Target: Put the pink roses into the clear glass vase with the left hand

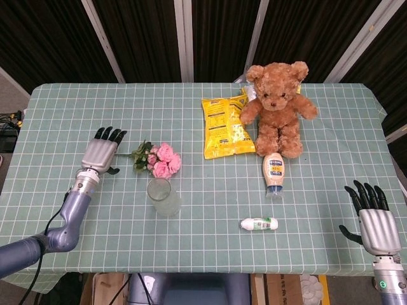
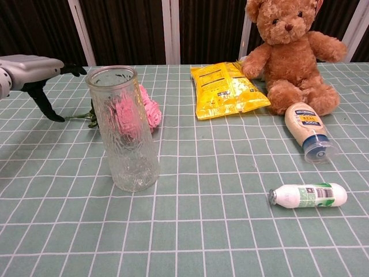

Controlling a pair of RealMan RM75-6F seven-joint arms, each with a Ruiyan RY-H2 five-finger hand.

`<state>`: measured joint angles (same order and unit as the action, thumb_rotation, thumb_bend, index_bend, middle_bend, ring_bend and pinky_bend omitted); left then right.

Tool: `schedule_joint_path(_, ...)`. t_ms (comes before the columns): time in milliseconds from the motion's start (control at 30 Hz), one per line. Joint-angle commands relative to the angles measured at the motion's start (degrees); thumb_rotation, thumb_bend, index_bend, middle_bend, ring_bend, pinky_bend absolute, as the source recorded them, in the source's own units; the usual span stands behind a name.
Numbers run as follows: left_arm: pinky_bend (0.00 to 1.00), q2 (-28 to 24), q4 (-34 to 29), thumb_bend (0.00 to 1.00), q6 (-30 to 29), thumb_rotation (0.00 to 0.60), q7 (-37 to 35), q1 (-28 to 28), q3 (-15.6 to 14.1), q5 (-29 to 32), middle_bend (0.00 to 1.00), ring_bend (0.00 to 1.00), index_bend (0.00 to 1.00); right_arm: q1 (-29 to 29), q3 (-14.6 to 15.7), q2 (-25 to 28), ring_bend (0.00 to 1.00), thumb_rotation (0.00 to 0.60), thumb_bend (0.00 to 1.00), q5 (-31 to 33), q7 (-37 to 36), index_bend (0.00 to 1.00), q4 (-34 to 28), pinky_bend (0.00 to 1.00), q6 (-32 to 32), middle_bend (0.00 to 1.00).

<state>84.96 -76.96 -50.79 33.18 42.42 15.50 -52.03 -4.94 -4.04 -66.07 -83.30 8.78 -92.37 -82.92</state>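
The pink roses [image 1: 163,160] lie flat on the checked tablecloth, green stems pointing left; in the chest view the roses [image 2: 151,111] show partly behind the glass. The clear glass vase [image 1: 162,197] stands upright just in front of them, and in the chest view the vase [image 2: 123,128] is empty. My left hand [image 1: 103,150] hovers at the stem end, fingers extended and apart, thumb down beside the stems, holding nothing; the left hand [image 2: 31,74] enters from the left edge. My right hand [image 1: 374,219] hovers open at the table's front right.
A yellow snack bag [image 1: 225,127] and a brown teddy bear [image 1: 277,105] sit at the back centre. A mayonnaise bottle [image 1: 274,171] lies before the bear, and a small white bottle [image 1: 260,223] lies nearer the front edge.
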Motion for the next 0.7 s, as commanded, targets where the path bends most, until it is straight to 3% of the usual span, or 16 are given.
schedule_joint_path(33,0.02,2.12,1.38,0.16,1.72,0.600,-2.18,1.44,-0.17,0.34,0.05,0.00,0.08,-0.14,-0.02,-0.23,0.04,0.600,0.19,0.13,0.34,0.15,0.10,0.00,0.20,0.07)
schedule_joint_path(233,0.02,4.77,1.55,0.16,2.02,0.600,-4.30,3.05,-0.33,-0.05,0.05,0.00,0.07,-0.32,0.03,-0.41,0.04,0.600,0.19,0.17,0.37,0.15,0.24,0.00,0.51,0.07)
schedule_joint_path(700,0.05,14.03,7.42,0.16,-2.66,0.600,1.10,7.66,-0.22,1.83,0.05,0.00,0.08,0.05,-0.18,0.39,0.04,0.600,0.19,0.66,-1.29,0.15,0.19,0.00,0.13,0.07)
